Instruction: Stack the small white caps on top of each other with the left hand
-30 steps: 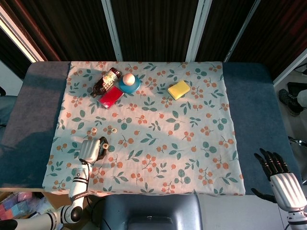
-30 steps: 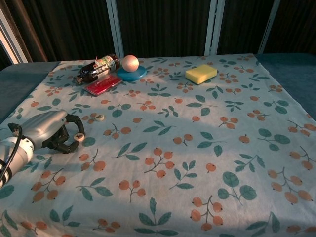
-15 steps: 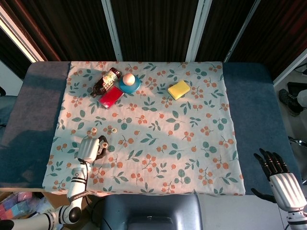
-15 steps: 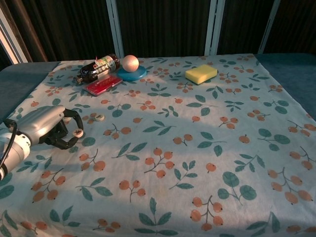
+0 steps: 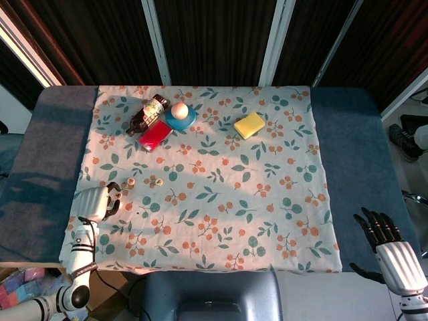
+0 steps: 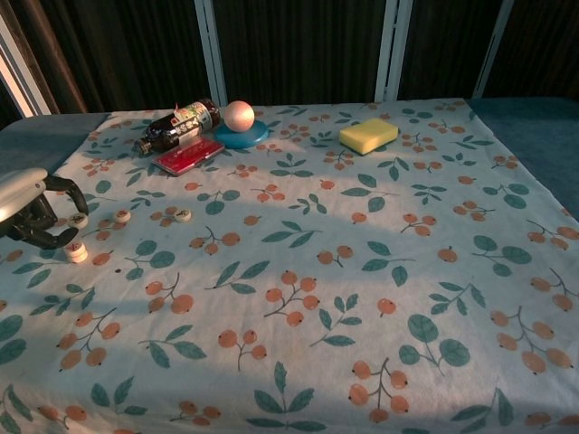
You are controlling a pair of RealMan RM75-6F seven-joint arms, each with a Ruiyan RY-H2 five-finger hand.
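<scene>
Chest view: the left hand (image 6: 32, 212) sits at 9 o'clock on the floral cloth (image 6: 362, 271), cut off by the frame edge, its dark fingers (image 6: 54, 237) curled inward; whether they pinch anything I cannot tell; a stacked white cap (image 6: 76, 252) stands just beside the fingertips toward 5 o'clock, another cap (image 6: 79, 220) touches or nearly touches the hand at 3 o'clock, and two more caps (image 6: 121, 216) (image 6: 183, 215) lie farther along at 3 o'clock; head view shows the right hand (image 5: 386, 242) at 4 o'clock off the cloth, fingers apart, holding nothing, its wrist cut off.
</scene>
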